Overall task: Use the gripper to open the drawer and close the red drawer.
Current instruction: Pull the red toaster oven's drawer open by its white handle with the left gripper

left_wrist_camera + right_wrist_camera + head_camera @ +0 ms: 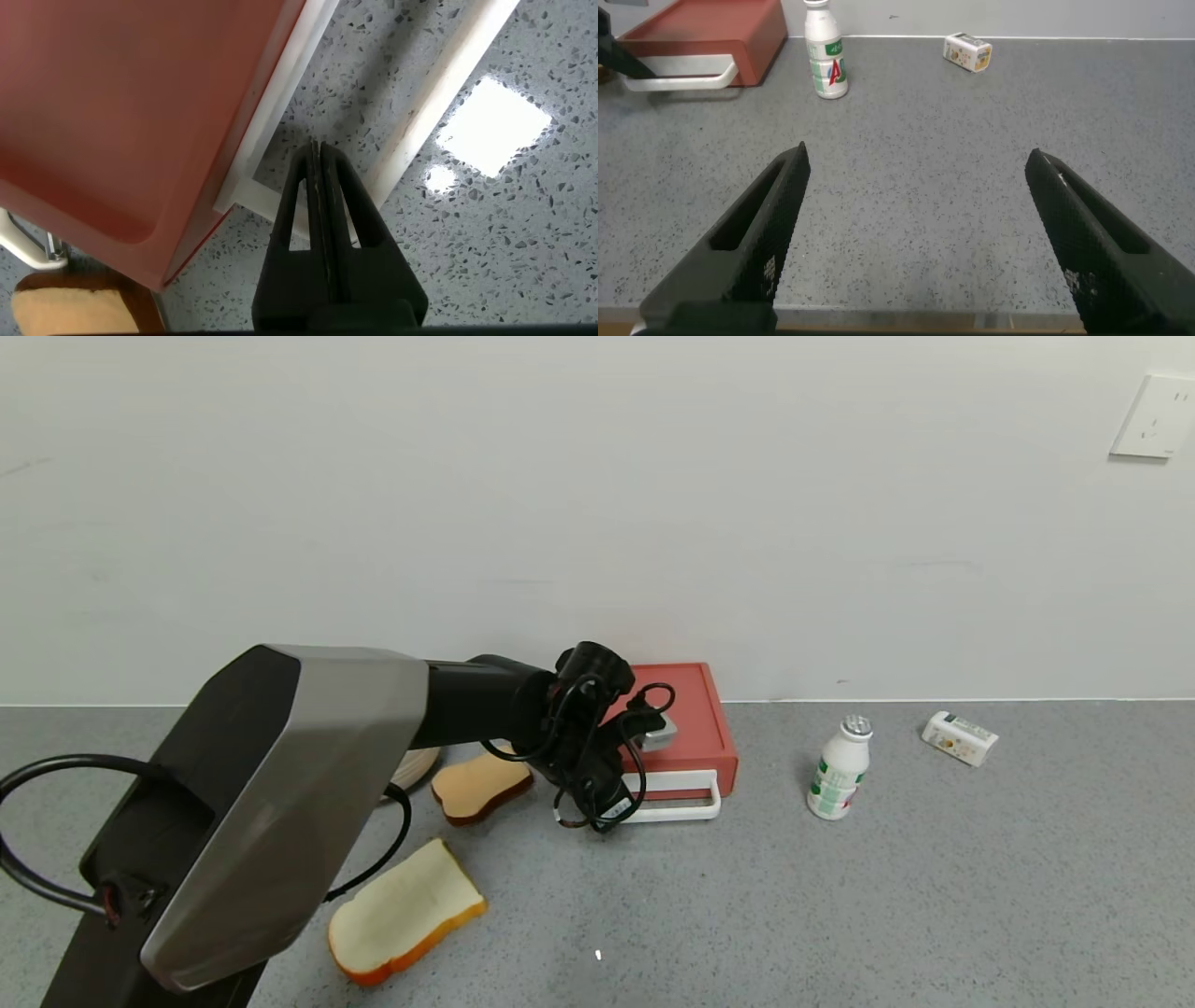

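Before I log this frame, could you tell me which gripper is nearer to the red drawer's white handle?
Left. The left gripper, fingers shut, is inside the white handle loop of the red drawer. The right gripper is open, well away.

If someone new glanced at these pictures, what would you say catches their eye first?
Most likely the left gripper, fingers pressed shut, poised inside the white loop handle of the red drawer standing by the wall. Next, two bread slices lie on the grey countertop to its left, one toasted and one pale, while a small white bottle stands to the drawer's right. The right gripper hovers open, well back from them.
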Motion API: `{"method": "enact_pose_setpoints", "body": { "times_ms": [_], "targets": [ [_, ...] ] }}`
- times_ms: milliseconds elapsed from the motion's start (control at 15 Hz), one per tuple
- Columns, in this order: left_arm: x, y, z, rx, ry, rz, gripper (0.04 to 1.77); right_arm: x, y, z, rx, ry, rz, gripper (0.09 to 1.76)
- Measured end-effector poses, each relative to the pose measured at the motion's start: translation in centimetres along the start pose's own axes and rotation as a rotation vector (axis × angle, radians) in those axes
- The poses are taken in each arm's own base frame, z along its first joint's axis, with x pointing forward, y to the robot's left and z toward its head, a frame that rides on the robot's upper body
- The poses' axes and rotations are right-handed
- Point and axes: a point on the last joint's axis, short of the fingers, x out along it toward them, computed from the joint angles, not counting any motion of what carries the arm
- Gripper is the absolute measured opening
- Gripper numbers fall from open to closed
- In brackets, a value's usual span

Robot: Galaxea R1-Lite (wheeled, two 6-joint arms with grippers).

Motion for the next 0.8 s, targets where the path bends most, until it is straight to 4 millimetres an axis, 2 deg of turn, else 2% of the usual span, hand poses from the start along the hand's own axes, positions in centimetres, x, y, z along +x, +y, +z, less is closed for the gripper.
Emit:
{"method": "enact_pose_setpoints", "body": {
  "times_ms": [800],
  "targets": [
    [0.2, -2.2, -1.2, 0.005, 0.097, -0.081, 0.11, 0.0, 0.0, 0.0, 0.0, 0.0, 0.0, 1.7]
  ]
}}
